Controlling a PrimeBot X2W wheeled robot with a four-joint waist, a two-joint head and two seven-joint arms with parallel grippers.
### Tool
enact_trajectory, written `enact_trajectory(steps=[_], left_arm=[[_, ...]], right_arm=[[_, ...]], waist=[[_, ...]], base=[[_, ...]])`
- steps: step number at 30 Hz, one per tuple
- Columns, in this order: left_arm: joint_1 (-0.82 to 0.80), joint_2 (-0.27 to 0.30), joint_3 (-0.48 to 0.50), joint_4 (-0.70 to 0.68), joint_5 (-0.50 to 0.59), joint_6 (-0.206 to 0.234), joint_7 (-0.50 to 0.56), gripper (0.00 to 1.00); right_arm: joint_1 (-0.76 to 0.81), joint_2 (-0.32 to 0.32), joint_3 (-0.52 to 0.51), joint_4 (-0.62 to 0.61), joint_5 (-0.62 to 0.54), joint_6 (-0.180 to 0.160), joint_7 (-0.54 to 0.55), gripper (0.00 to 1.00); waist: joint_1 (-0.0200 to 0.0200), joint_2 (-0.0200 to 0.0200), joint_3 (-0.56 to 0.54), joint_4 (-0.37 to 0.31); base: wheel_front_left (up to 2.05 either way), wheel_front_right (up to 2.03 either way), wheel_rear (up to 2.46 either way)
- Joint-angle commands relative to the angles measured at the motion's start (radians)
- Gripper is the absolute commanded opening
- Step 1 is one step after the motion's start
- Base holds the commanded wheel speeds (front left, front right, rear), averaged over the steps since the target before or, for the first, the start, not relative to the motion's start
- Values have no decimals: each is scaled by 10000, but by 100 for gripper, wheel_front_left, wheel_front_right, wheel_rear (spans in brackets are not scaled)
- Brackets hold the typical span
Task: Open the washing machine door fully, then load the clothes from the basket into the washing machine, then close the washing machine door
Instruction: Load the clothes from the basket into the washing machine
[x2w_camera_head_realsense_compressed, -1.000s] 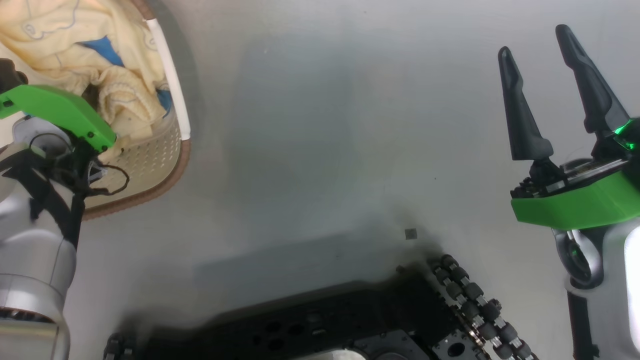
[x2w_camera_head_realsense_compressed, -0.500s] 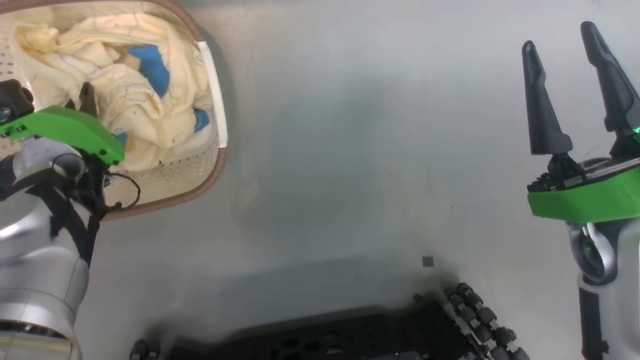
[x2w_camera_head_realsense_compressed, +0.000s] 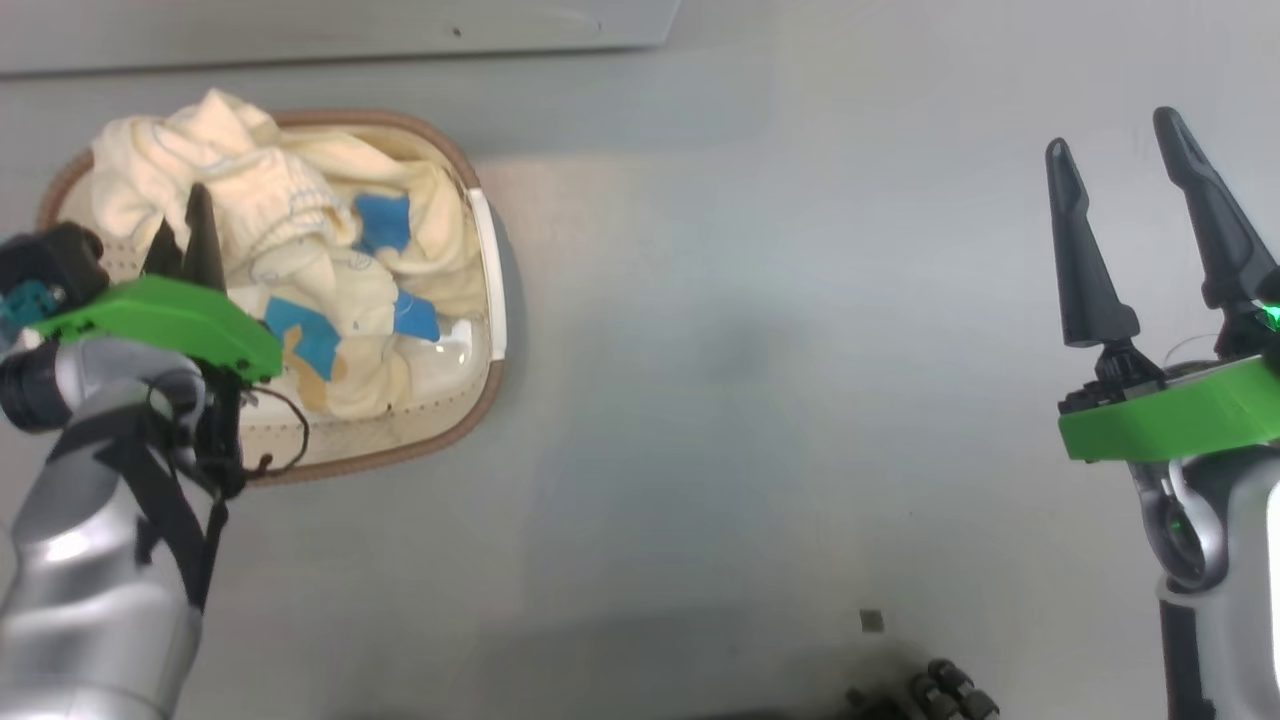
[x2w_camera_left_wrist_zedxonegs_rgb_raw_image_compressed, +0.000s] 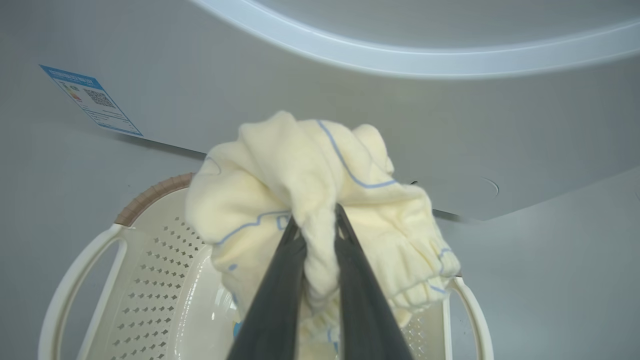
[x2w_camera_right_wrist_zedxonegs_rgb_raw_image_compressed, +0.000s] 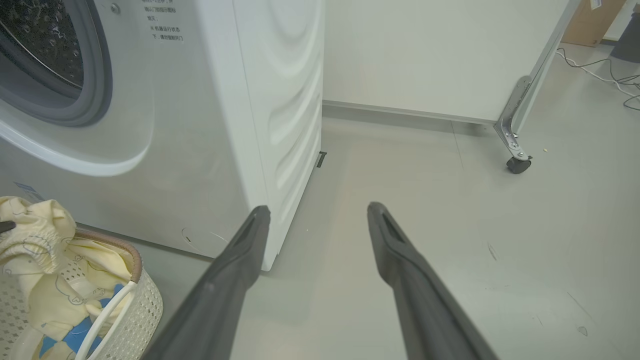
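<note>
Loading, early stage. Grips 1 bunched garment (x2w_camera_left_wrist_zedxonegs_rgb_raw_image_compressed: 300, 165) with left tool (x2w_camera_left_wrist_zedxonegs_rgb_raw_image_compressed: 317, 217), fingers nearly shut on a fold of the yellow cloth. Holds it lifted just above the basket (x2w_camera_left_wrist_zedxonegs_rgb_raw_image_compressed: 150, 280), in front of the washer (x2w_camera_right_wrist_zedxonegs_rgb_raw_image_compressed: 200, 125) lower panel. Carries nothing in right tool (x2w_camera_head_realsense_compressed: 1112, 135): fingers spread wide, empty, over bare floor (x2w_camera_head_realsense_compressed: 700, 350), well apart from the basket.

Step 1, judged done: drum mouth (x2w_camera_right_wrist_zedxonegs_rgb_raw_image_compressed: 35, 50) uncovered, grey gasket (x2w_camera_right_wrist_zedxonegs_rgb_raw_image_compressed: 95, 100) bare. Cannot tell whether door is swung fully back.

Step 2, judged barely begun. Leaves more clothes (x2w_camera_head_realsense_compressed: 350, 300) heaped in the basket, yellow with blue patches, on the floor just beside the washer front. Sees no garment in the visible slice of drum, though most of it lies outside the right wrist view.

Still to do, by judgement:
- raise the held piece to the drum mouth and let go inside
- go back for the rest of the heap, likely more than 1 trip
- shut the door last, with nothing trapped at the gasket
</note>
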Motion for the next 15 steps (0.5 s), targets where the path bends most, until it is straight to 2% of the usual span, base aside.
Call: enact_trajectory(steps=[1,6,15], left_arm=[[784,504,532,-789,372,188,-136,0],[2206,373,1122,-2555,1305,496,-137,0],[4041,232,1497,-4500,2331,707,-138,0]], right_arm=[[333,-36,20,-244,62,37,-109,100],[671,-36,-197,-51,132,37,-110,100],[1206,-36,-353,241,195,37,-18,100]], waist=[[0,-1,-896,110],[0,-1,-1989,171],[0,-1,-3573,295]], base=[[0,0,0],[0,0,0],[0,0,0]])
